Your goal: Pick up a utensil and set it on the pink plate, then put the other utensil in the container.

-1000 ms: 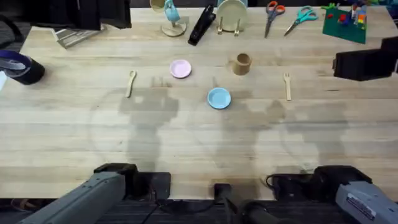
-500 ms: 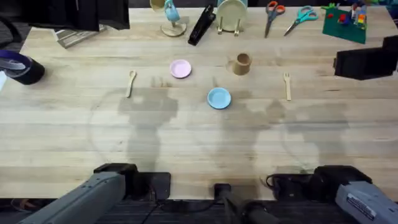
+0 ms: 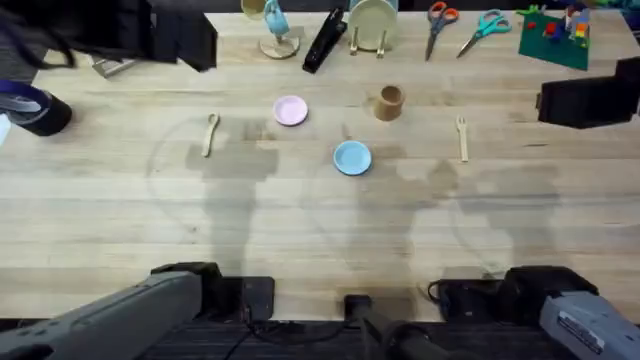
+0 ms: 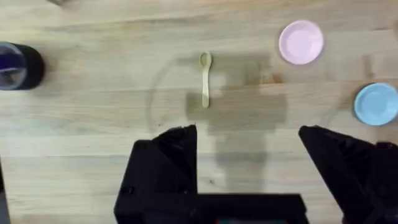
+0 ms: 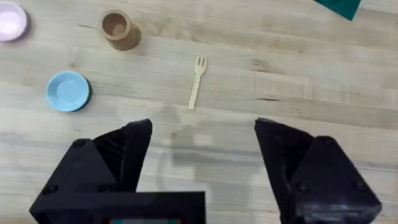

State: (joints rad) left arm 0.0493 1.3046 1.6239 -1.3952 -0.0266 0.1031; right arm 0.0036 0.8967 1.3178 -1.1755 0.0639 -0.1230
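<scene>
Wooden spoon (image 3: 210,133) lies flat on the table (image 3: 300,230), at about 9 o'clock of the pink plate (image 3: 290,110) and well apart from it; wooden fork (image 3: 462,137) lies at about 4 o'clock of the brown cup (image 3: 389,101). Both utensils look light, stiff and thin, hugging the surface, so a pinch across mid-handle seems the surest hold. Left gripper (image 4: 249,146) and right gripper (image 5: 202,149) hover with fingers spread, holding nothing.
</scene>
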